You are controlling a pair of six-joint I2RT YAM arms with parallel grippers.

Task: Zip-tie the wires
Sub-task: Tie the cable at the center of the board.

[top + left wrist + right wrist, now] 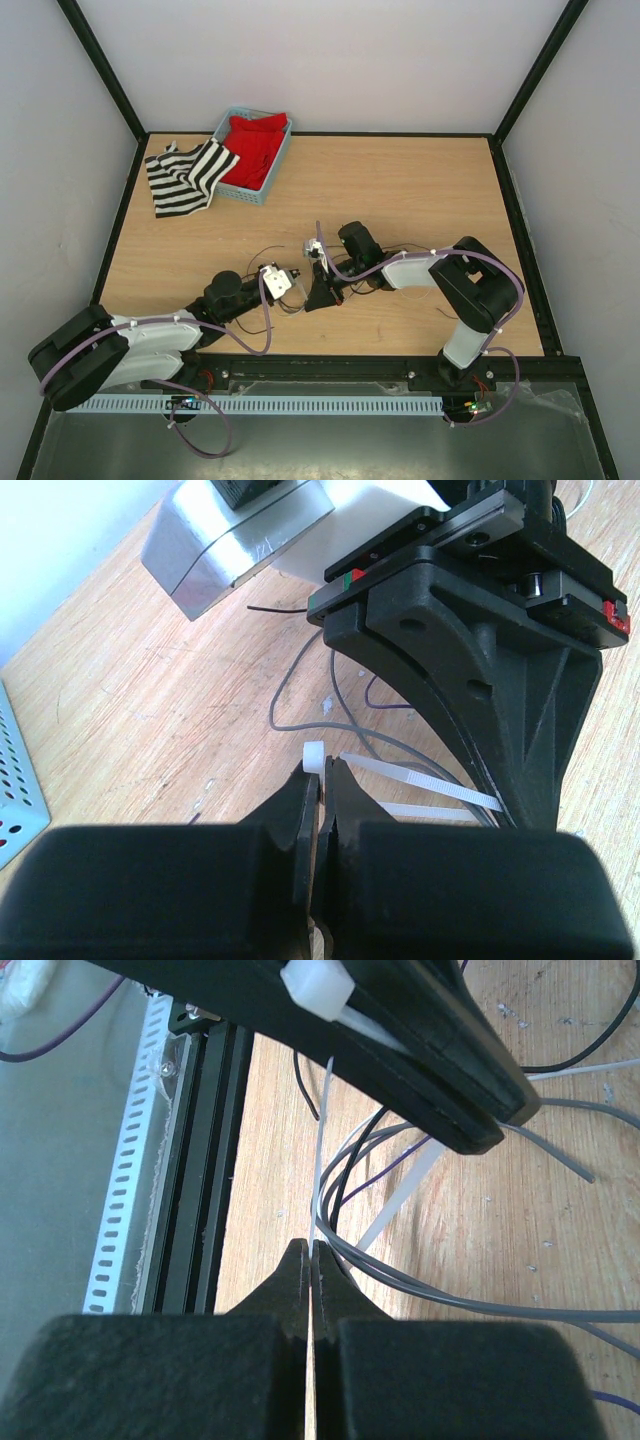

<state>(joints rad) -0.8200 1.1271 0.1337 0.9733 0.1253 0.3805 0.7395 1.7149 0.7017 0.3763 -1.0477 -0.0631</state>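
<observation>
Progress looks about halfway: the left gripper (321,772) is pressed together on the square head of the white plastic zip tie (315,754). Some way below that head, the right gripper (311,1256) pinches the tie's thin tail. The thin black and grey wires (343,1185) curl on the wooden surface (420,190) near the head, seemingly inside the strap's loop, though I can't be sure from here. Pulling the loop snug is still to do.
</observation>
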